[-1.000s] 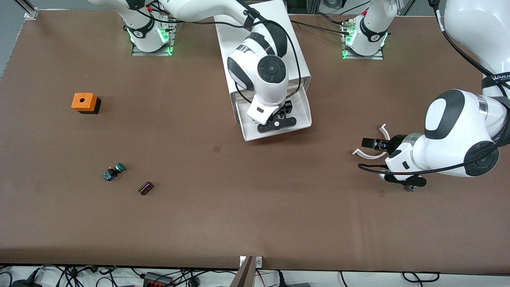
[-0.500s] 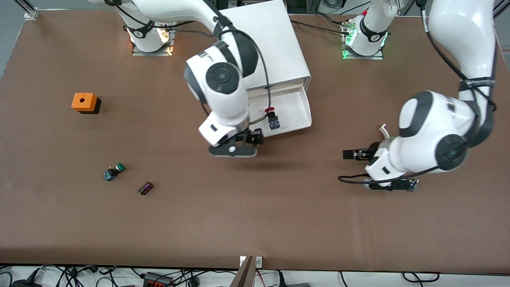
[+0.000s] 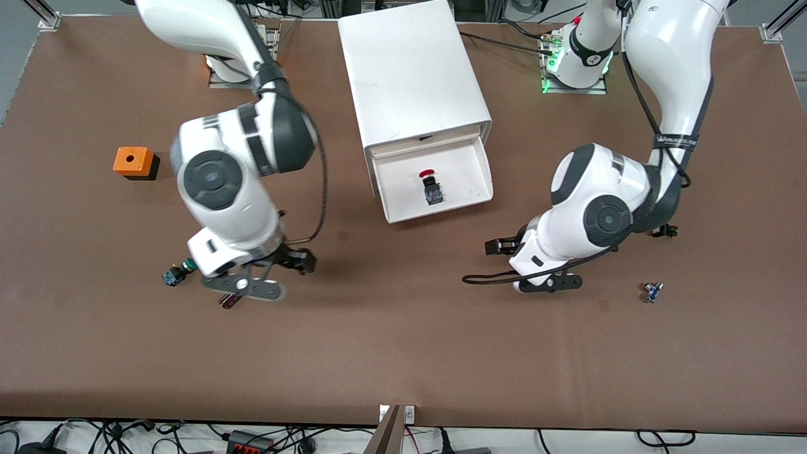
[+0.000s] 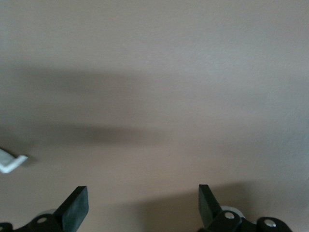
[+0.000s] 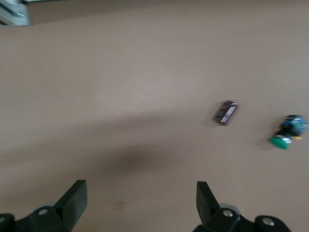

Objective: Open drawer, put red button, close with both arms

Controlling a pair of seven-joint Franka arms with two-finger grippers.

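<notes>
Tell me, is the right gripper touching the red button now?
Apart. The front view shows the red button lying in the open drawer, while the right gripper is over the table, well away beside the green button.

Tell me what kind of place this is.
Probably a robotics lab test bench: two white arms bolted to a brown table, loose cables along its edge, and small props like a white drawer cabinet and an orange box.

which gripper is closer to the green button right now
Right. The right gripper hangs over the table just beside the green button, while the left gripper is over bare table toward the left arm's end, past the open drawer.
</notes>
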